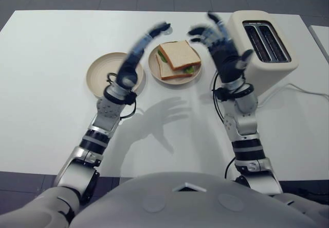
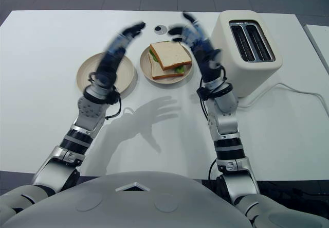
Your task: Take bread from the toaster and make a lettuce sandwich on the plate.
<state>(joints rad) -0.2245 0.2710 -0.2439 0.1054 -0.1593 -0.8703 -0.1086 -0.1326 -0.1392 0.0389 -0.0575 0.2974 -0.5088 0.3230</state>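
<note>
The sandwich [image 1: 177, 58] lies on its plate [image 1: 177, 81] toward the table's [image 1: 51, 58] far edge, midway between the left hand [image 1: 132, 63] and right hand [image 1: 221, 45], both raised, spread wide, holding nothing, about equally near.

2 head-mounted eye views, side by side, face forward and down at close range onto the table [image 1: 46, 73]. Both share nearly the same field: toaster [image 1: 272, 71], sandwich plate [image 2: 145, 66], empty plate [image 2: 85, 76], table's far edge

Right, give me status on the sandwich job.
Left hand and right hand open, raised, holding nothing. Sandwich stacked on plate, lettuce showing between slices. Toaster at right, nothing blocking the plate.
</note>
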